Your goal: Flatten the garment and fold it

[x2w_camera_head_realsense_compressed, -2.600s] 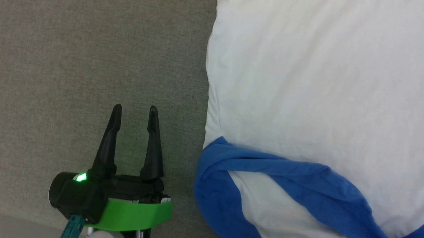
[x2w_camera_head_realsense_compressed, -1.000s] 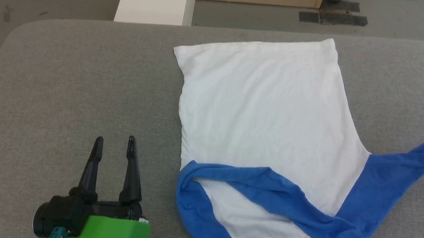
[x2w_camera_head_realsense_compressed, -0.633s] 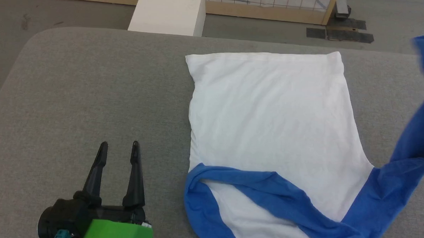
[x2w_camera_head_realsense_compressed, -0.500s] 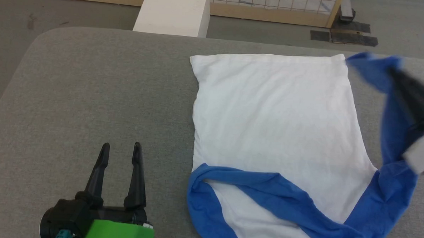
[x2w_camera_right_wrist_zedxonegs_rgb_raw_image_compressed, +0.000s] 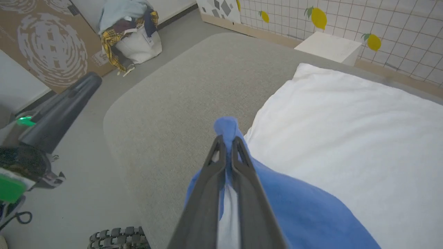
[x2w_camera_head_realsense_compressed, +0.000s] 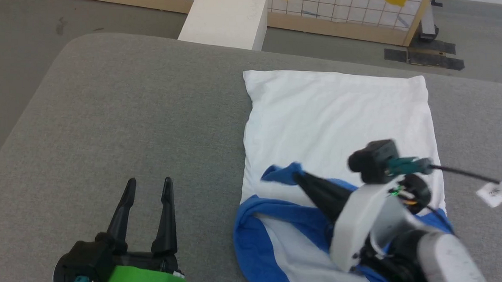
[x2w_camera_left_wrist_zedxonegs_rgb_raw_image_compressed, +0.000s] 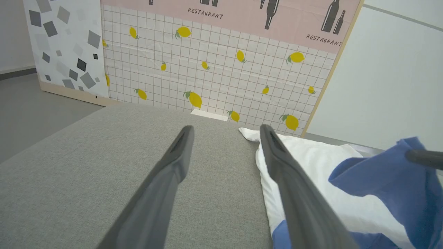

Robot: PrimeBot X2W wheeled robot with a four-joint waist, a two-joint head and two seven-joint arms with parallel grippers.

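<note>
The garment lies on the grey table, white body spread flat toward the far side, blue sleeves bunched at the near end. My right gripper is shut on the end of a blue sleeve and holds it over the white body near the shirt's left edge; the sleeve drapes back under the fingers. In the left wrist view the same lifted blue sleeve hangs at the right. My left gripper stands open and empty over bare table, left of the shirt.
The grey padded table has a rounded far-left corner. Beyond it stand a white box and a tiled panel with lemons. A bag of clothes sits on the floor at the far left.
The right gripper has swung the blue sleeve from the table's right side up and across, down over the white body. The head camera has tilted up. The left gripper has risen and moved a little.
</note>
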